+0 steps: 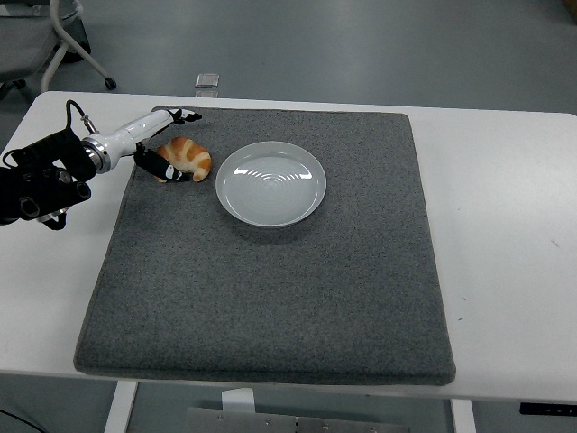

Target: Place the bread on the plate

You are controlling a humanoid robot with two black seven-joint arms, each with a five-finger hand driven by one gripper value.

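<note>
The grey mat (270,271) covers most of the white counter (505,225), and its near half is bare. Further back, the empty white plate (270,183) sits on the mat, and the bread (185,157), a croissant, lies just to its left, close but apart from the rim. The left hand (162,144) is at the croissant's left end, its fingers (169,171) spread around it, thumb low in front and the others over the back; I judge the grasp not yet closed. To do this well, close gently around the middle, lift clear, and carry it right over the rim.
</note>
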